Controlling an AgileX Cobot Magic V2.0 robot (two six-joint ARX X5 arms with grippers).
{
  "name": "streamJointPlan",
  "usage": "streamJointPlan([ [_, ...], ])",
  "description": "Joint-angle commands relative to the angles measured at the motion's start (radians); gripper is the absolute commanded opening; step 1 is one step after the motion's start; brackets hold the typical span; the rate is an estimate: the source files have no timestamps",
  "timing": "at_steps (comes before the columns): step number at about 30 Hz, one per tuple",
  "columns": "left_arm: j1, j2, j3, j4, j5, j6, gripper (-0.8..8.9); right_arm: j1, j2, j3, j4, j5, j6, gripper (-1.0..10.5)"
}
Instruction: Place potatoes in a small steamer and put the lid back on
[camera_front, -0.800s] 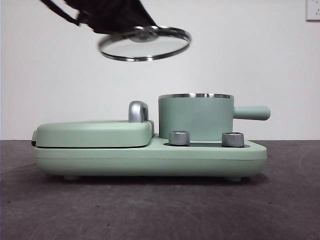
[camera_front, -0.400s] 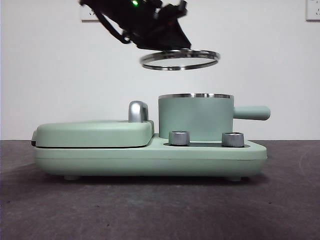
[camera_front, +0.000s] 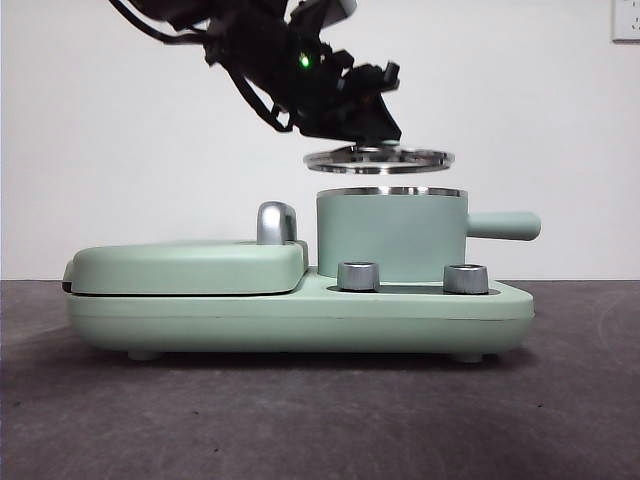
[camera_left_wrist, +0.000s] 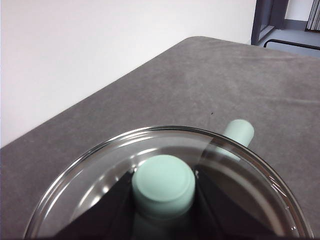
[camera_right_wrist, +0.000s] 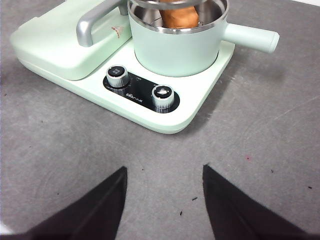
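Observation:
The small mint-green steamer (camera_front: 390, 235) stands on the right side of the appliance base (camera_front: 300, 315), its stubby handle (camera_front: 503, 225) pointing right. In the right wrist view the brown-orange potato (camera_right_wrist: 179, 17) lies inside the steamer (camera_right_wrist: 180, 45). My left gripper (camera_front: 368, 135) is shut on the mint-green knob (camera_left_wrist: 163, 185) of the clear glass lid (camera_front: 379, 159) and holds it level, a little above the steamer's rim. The lid (camera_left_wrist: 100, 165) fills the lower part of the left wrist view. My right gripper (camera_right_wrist: 165, 200) is open and empty above the table in front of the appliance.
A flat mint-green griddle cover (camera_front: 185, 266) with a steel handle (camera_front: 276, 222) lies on the left of the base. Two steel dials (camera_front: 359, 276) (camera_front: 465, 278) sit on the base's front. The grey table (camera_front: 320, 420) runs in front.
My left gripper has carried the lid rightward and down, from high at the left to just above the steamer. The lid has levelled out. The steamer has not moved.

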Motion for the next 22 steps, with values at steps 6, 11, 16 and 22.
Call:
streamJointPlan([
  [6, -0.011, 0.020, 0.041, 0.033, 0.023, 0.020, 0.15, 0.005, 0.002, 0.002, 0.008, 0.005, 0.017, 2.3],
  [11, -0.011, 0.029, 0.041, 0.039, 0.029, 0.026, 0.15, 0.005, 0.002, 0.002, 0.007, 0.005, 0.017, 2.3],
  [16, -0.012, 0.051, 0.041, 0.056, 0.034, 0.026, 0.15, 0.005, 0.002, 0.002, 0.008, 0.005, 0.017, 2.3],
  [22, -0.012, 0.071, 0.041, 0.055, 0.034, 0.026, 0.15, 0.005, 0.002, 0.002, 0.008, 0.005, 0.017, 2.3],
])
